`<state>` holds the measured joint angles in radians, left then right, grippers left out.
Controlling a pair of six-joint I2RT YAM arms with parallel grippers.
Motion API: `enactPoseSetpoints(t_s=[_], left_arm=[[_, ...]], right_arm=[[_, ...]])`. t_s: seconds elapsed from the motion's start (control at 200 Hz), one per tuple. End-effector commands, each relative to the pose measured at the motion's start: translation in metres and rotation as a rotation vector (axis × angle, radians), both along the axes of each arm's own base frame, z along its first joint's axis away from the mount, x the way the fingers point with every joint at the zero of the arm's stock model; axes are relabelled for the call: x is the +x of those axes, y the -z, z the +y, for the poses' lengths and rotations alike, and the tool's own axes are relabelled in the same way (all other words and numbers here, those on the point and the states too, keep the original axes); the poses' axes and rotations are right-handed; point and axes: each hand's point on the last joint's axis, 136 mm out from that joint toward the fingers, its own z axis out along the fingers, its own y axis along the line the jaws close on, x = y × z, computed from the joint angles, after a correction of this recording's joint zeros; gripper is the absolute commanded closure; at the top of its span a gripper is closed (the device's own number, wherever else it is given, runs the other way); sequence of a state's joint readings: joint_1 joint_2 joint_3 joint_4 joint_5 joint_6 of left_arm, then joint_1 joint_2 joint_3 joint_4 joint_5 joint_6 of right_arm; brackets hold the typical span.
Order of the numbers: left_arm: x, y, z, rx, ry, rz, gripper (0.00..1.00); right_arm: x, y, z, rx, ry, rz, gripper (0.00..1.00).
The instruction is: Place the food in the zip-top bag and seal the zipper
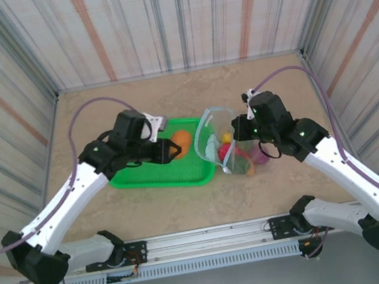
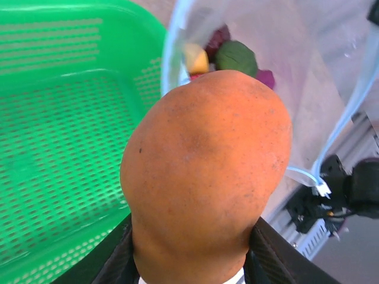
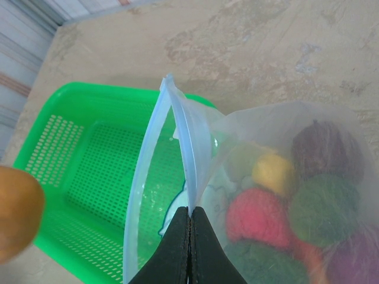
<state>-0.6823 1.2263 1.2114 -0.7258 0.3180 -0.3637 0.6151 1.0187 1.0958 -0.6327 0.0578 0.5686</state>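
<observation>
My left gripper [image 1: 173,149] is shut on an orange toy food [image 1: 181,141], which bulges out between the black fingers [image 2: 116,260] over the right end of the basket. Just to its right, the clear zip-top bag [image 1: 218,131] stands with its mouth open toward it. My right gripper [image 3: 190,214] is shut on the bag's light-blue zipper strip [image 3: 179,133], holding that edge up. Inside the bag lie a red piece [image 3: 259,216], a yellow one [image 3: 273,173], a green one [image 3: 324,204], a dark maroon one [image 3: 325,148] and a purple one [image 3: 355,260].
The green mesh basket [image 1: 152,171] sits on the tan table left of the bag, its floor [image 2: 59,148] bare. A metal rail [image 1: 205,240] runs along the near edge. Striped walls close in the back and both sides.
</observation>
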Motion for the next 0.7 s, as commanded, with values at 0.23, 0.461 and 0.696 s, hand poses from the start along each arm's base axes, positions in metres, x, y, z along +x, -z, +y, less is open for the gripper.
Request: enactPoseSetpoints(t_s=[0.23, 0.461, 0.696], left_arm=[[0.029, 0.001, -0.092, -0.045, 0.100, 0.006, 0.59], [0.037, 0.034, -0.146, -0.027, 0.147, 0.076, 0.61], [0.051, 0.069, -0.174, 0.018, 0.107, 0.144, 0.66]], right_arm=[[-0.006, -0.013, 0.000, 0.018, -0.005, -0.005, 1.00], [-0.006, -0.017, 0.000, 0.019, -0.007, -0.013, 1.00], [-0.004, -0.017, 0.001, 0.018, -0.004, -0.013, 1.00]])
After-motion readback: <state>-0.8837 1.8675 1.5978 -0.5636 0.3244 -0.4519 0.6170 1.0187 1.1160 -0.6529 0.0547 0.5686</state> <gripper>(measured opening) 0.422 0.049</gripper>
